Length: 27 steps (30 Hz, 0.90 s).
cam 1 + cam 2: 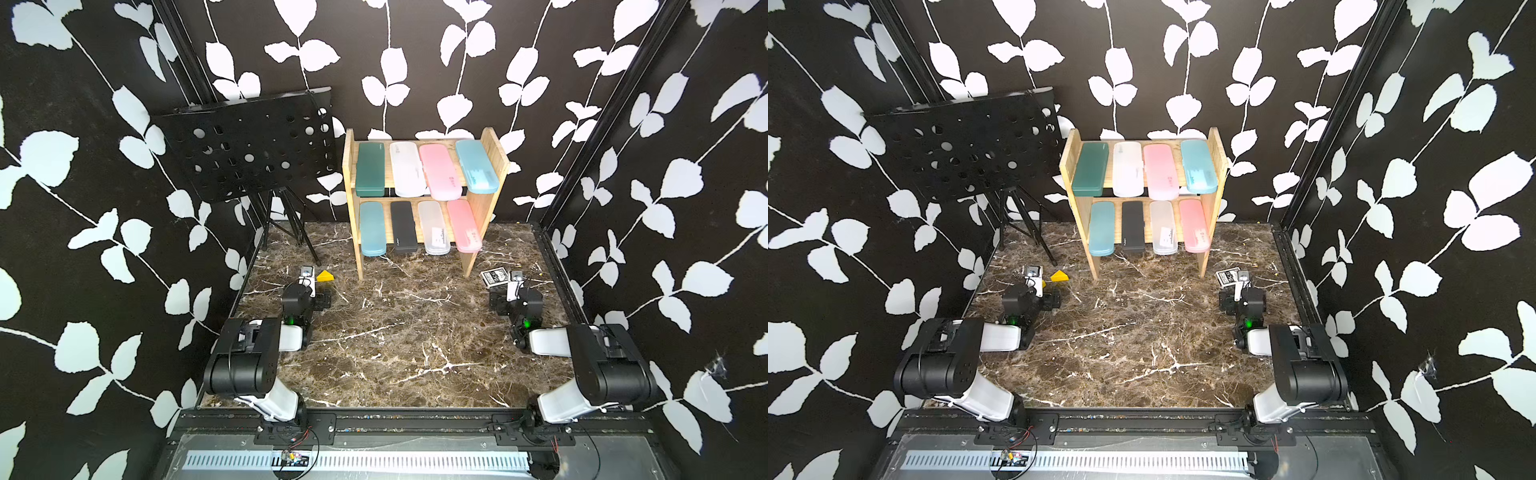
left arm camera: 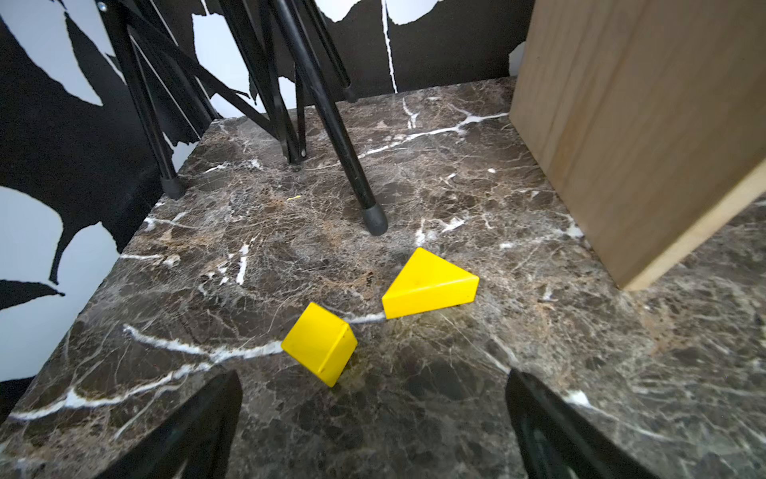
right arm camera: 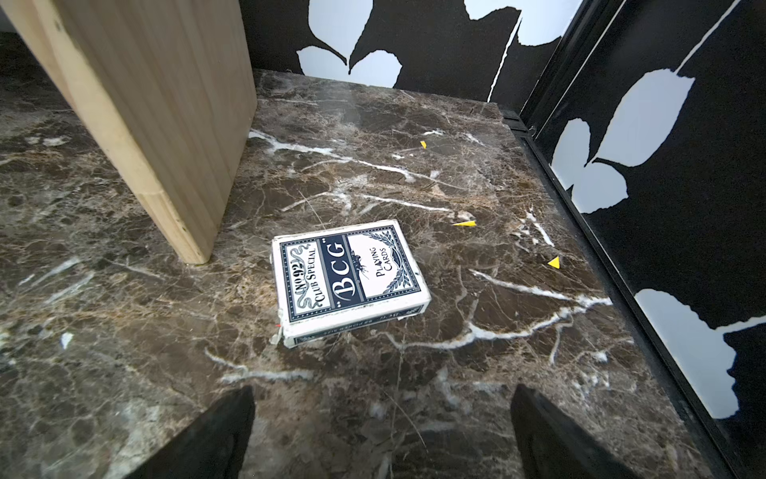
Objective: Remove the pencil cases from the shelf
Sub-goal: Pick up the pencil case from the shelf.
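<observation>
The pine shelf (image 1: 487, 208) stands at the back of the marble table in both top views. Its upper tier holds dark green (image 1: 370, 168), frosted clear (image 1: 407, 168), pink (image 1: 439, 171) and light blue (image 1: 476, 165) pencil cases. On the lower tier lie teal (image 1: 372, 228), black (image 1: 403, 226), clear (image 1: 433, 227) and pink (image 1: 464, 225) ones. My left gripper (image 2: 373, 414) hovers low over the table, left of the shelf and short of it, open and empty. Low by the shelf's right foot (image 3: 182, 232), my right gripper (image 3: 381, 423) is also open and empty.
A black perforated music stand (image 1: 249, 145) on tripod legs (image 2: 331, 124) stands at the back left. Two yellow blocks (image 2: 429, 284) (image 2: 321, 342) lie just ahead of the left gripper. A playing-card box (image 3: 348, 275) lies ahead of the right gripper. Leaf-patterned walls enclose three sides.
</observation>
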### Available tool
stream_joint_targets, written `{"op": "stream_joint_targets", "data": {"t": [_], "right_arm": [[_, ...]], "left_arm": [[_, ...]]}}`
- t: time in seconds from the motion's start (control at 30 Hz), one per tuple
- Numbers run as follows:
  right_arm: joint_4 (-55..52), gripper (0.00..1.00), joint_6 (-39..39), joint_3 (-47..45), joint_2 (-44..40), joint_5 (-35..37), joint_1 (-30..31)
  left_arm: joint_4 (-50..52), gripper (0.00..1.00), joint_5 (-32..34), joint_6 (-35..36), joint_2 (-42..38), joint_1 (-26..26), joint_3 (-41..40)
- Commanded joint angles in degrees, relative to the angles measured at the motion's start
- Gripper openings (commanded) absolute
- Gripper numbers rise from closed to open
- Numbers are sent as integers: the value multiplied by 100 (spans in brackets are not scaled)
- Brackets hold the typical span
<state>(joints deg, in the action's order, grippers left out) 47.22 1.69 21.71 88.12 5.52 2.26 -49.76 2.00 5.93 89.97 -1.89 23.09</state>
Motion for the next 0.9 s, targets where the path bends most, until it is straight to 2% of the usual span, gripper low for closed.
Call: {"op": "stream_joint_targets", "data": {"t": [0.0, 0.47, 0.53, 0.57, 0.63, 0.7, 0.77, 0.87], "right_arm": [[86, 99, -55, 139, -66, -8, -6], [49, 99, -101, 158, -73, -110, -77], [-89, 99, -215, 239, -132, 200, -77], [-570, 99, -248, 406, -329, 329, -77], [-1836, 99, -318, 872, -800, 527, -64], [-2489, 99, -374, 1146, -1298, 815, -52], [-3012, 99, -720, 1255, -1798, 1166, -46], [-4773, 99, -1387, 1846, -2339, 1487, -19]], "left_arm": [[49, 99, -139, 88, -112, -26, 72], [69, 99, -184, 71, -111, -5, 88], [75, 99, 22, 24, -140, -6, 116], [216, 99, 127, -32, -241, -4, 164], [1146, 99, 243, -72, -719, -9, 417], [1973, 99, 364, -234, -1254, -11, 645], [2601, 99, 353, -861, -1841, -13, 738], [3122, 99, -288, -2125, -2701, -11, 680]]}}
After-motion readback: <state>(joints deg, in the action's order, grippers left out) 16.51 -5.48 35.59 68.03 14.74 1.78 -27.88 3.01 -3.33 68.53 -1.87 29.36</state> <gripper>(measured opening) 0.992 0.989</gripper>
